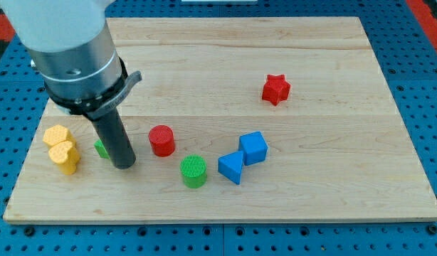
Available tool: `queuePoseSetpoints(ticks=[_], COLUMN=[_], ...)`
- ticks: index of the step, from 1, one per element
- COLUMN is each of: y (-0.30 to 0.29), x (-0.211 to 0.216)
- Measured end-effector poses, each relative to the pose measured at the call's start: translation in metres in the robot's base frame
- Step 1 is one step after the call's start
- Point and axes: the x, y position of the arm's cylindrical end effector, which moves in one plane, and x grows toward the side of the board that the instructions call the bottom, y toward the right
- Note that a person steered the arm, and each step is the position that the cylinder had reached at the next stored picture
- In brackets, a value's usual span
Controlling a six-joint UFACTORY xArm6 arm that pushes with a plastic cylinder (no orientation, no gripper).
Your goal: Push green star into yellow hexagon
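Observation:
The green star (101, 148) shows only as a small green edge at the view's left, mostly hidden behind my rod. My tip (124, 165) rests on the board just right of and below it, touching or nearly touching. The yellow hexagon (55, 135) lies near the board's left edge, left of the star. A yellow heart-shaped block (65, 156) sits right below the hexagon, touching it.
A red cylinder (161, 140) stands right of my tip. A green cylinder (193, 171) lies lower, in the middle. A blue triangular block (230, 167) and a blue cube (253, 148) sit together right of it. A red star (275, 89) is at the upper right.

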Motion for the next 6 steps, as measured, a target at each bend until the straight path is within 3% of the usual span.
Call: queuePoseSetpoints(ticks=[1, 2, 4, 5, 6], y=[0.022, 0.017, -0.056, -0.022, 0.044], x=[-0.038, -0.02, -0.025, -0.083, -0.096])
